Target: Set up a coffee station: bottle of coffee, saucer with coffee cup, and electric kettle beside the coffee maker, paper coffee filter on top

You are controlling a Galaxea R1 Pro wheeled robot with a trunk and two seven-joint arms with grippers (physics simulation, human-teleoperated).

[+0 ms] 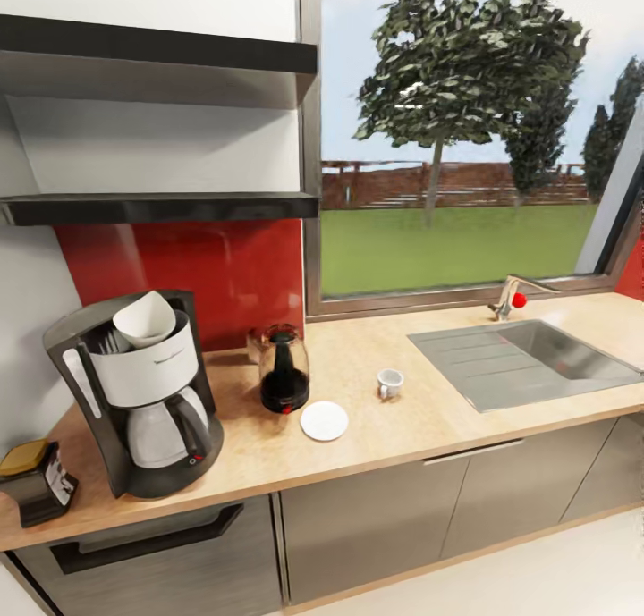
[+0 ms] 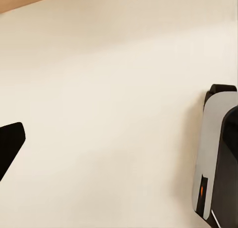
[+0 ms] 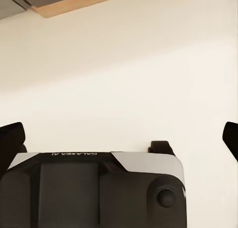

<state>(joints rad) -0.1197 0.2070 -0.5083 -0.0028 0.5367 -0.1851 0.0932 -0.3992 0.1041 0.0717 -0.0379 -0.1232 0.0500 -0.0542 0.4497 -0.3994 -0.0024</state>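
Observation:
On the wooden countertop at the left stands the black and white coffee maker, with a white paper filter resting in its top. A dark coffee bottle with a yellow lid sits left of it at the counter's end. To its right stands the dark glass kettle, then the white saucer lying bare. The small white cup stands apart on the counter, right of the saucer. My left gripper and right gripper hang open over pale floor, holding nothing.
A steel sink with a faucet occupies the counter's right part below the window. Two dark wall shelves hang above the coffee maker. A small object stands behind the kettle. My own base shows below the right gripper.

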